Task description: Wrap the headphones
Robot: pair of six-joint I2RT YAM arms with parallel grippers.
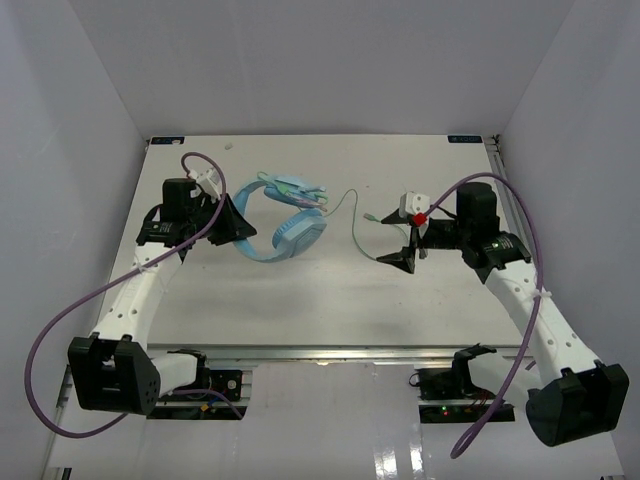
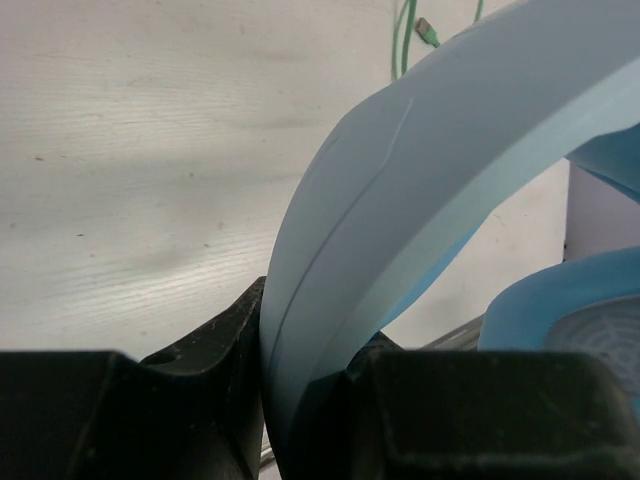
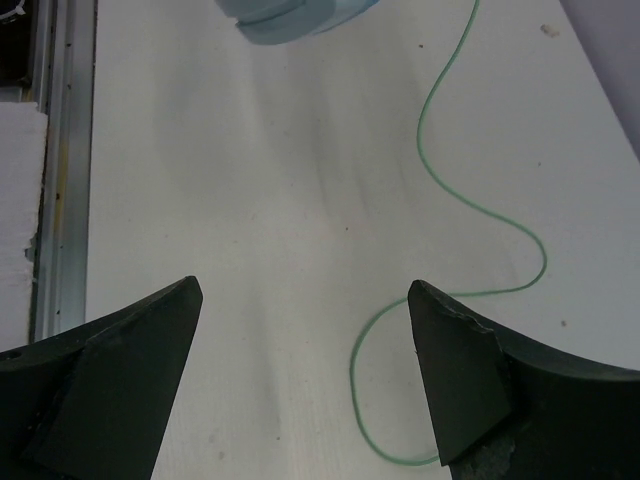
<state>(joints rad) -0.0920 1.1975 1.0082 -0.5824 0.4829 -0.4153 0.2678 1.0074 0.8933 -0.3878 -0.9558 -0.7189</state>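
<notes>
The light blue headphones [image 1: 287, 228] lie left of the table's middle, one ear cup [image 1: 300, 233] toward the middle. My left gripper [image 1: 238, 222] is shut on the curved headband [image 2: 420, 180], which stands pinched between the black fingers [image 2: 215, 390]. An ear cup [image 2: 585, 310] shows at the right edge of the left wrist view. The thin pale-green cable [image 1: 352, 218] trails right from the headset in loose curves. My right gripper [image 1: 407, 260] hovers open over the table, and the cable [image 3: 440, 110] loops past its right fingertip [image 3: 450, 350]. Nothing is between its jaws.
Thick purple robot cables [image 1: 80, 310] arc over both arms. White walls close in the table [image 1: 330, 290] on three sides. A metal rail [image 3: 60, 150] runs along the table's near edge. The cable's plug [image 2: 428, 33] lies on the table beyond the headband.
</notes>
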